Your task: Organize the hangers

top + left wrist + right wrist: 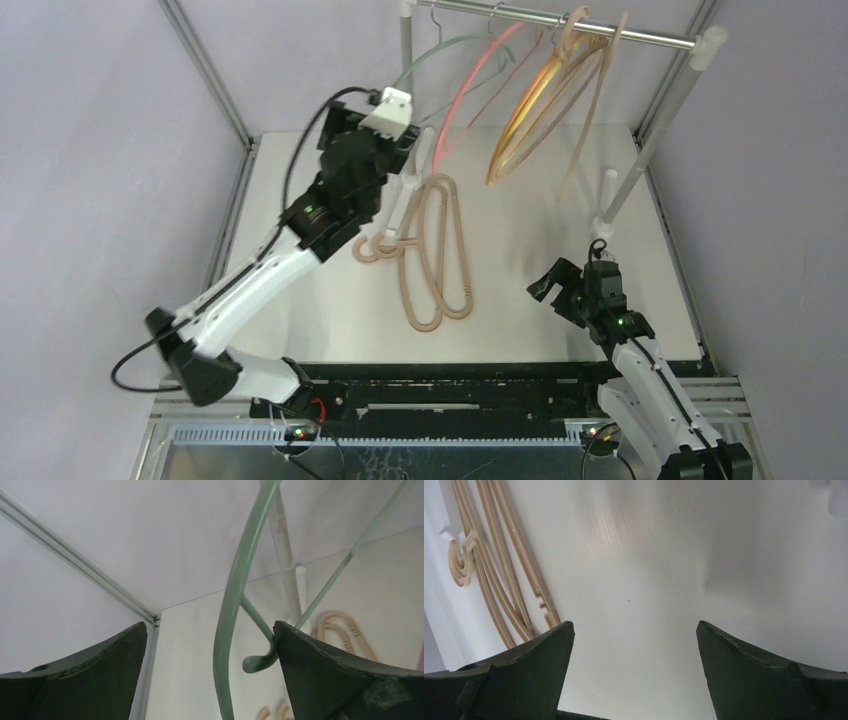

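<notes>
Left hand [210, 625] at 11 o'clock gapes wide around the green hanger [235, 575] by the rail [560, 22]. Right hand [634, 625] is wide over the worktop [520, 280], 4 o'clock. Beige hangers [460, 570] lie central. Risk: a finger snags the green hanger's notch and drags it off.

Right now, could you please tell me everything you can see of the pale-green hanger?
The pale-green hanger is thin and smooth and looks like plastic. It has one thicker curved bar, a slimmer straight rod and a small knobbed hook on a side branch. It appears to hang tilted from the left end of the silver rail. It passes between the fingers of the open left gripper, and its small hook seems to touch one finger.
</notes>
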{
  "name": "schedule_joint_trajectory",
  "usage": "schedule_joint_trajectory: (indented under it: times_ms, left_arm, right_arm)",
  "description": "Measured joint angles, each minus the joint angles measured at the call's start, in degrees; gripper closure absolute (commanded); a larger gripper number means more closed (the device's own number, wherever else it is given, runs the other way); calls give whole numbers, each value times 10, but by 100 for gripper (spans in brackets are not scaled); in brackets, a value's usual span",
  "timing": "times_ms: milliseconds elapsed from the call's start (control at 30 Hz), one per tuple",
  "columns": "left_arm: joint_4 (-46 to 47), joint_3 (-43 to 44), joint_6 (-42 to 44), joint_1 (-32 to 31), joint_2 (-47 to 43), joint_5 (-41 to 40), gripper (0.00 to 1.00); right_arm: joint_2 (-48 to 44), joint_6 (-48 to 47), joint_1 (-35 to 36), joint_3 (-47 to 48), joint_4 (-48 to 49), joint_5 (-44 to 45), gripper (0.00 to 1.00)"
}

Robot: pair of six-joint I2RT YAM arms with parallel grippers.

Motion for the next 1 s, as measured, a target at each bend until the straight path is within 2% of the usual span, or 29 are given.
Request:
schedule_joint_trajectory:
  times_ms: [133, 300, 467, 633, 1000]
  left_arm:
    - [9, -78, -57, 1, -103, 27, 1]
    - [18, -191, -128, 1, -184, 54, 1]
    - [19, -227, -153, 2, -189, 64, 0]
    - [29, -223, -154, 15, -176, 76, 1]
    - [88, -174, -136, 57, -70, 103, 0]
  right_arm:
    - [-14, -1, 0, 1, -10, 2, 0]
    - [-48, -3, 17, 30, -54, 35, 0]
    - [-95, -2, 38, 75, -79, 79, 1]
    - [-93, -1, 48, 96, -86, 101, 1]
    - [-84, 0, 73, 96, -110, 127, 0]
